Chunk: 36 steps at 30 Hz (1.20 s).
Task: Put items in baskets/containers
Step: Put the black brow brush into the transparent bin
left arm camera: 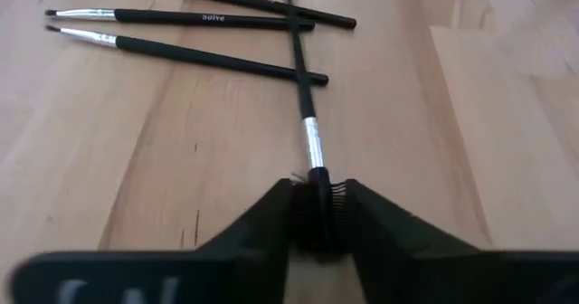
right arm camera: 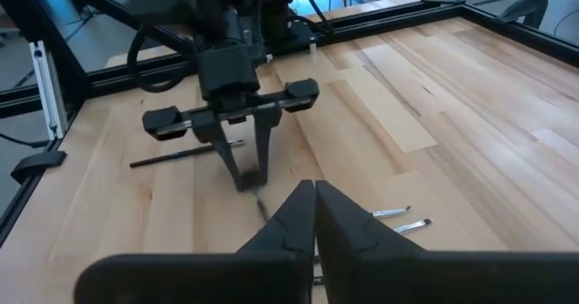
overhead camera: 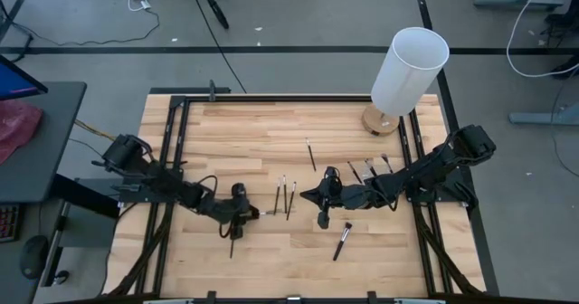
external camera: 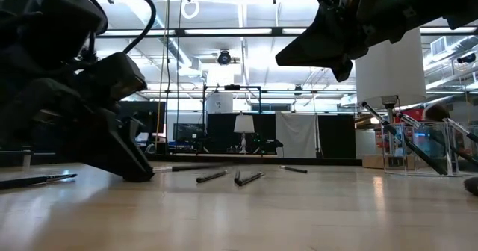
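Pale wood tabletop [left arm camera: 181,159], thin black silver-ferruled brush [left arm camera: 303,96] between left claw's fingers.

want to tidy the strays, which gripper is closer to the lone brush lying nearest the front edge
Right. The right gripper sits just beside that brush; the left gripper is well off toward the left side.

A pale wooden table [overhead camera: 271,132] carries scattered thin brushes [overhead camera: 285,195].

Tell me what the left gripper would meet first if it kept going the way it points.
Probably the three loose brushes lying ahead; the left gripper is still closing on a brush whose handle crosses them. Depth is hard to judge.
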### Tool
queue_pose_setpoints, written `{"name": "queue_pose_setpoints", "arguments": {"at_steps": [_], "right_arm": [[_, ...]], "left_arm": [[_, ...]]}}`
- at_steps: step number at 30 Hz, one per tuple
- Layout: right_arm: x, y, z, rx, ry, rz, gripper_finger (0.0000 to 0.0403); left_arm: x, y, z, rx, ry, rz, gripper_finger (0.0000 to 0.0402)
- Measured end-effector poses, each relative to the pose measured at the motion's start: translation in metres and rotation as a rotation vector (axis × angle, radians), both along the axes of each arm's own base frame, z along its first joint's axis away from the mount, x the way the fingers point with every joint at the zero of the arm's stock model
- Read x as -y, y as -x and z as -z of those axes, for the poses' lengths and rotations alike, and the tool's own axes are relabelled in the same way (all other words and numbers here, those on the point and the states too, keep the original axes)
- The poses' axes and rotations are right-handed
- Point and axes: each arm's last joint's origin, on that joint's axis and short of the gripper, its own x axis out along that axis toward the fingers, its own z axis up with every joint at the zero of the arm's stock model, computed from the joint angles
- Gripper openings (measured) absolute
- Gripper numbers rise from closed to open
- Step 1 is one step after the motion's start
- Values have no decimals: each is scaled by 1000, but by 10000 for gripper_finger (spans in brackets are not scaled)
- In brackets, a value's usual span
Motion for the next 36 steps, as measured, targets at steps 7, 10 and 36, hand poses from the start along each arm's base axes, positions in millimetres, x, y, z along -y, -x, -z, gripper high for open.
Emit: {"name": "queue_pose_setpoints", "arguments": {"at_steps": [7, 10, 36], "right_arm": [[0, 0, -1, 6, -3, -1, 16], [-1, 0, -1, 9, -5, -5, 16], [-18, -55, -25, -228, 134, -126, 123]], "left_arm": [[-3, -2, -1, -15, 23, 38, 17], [-6, -2, -7, -2, 27, 48, 21], [-27, -64, -123, 95, 64, 24, 27]]}}
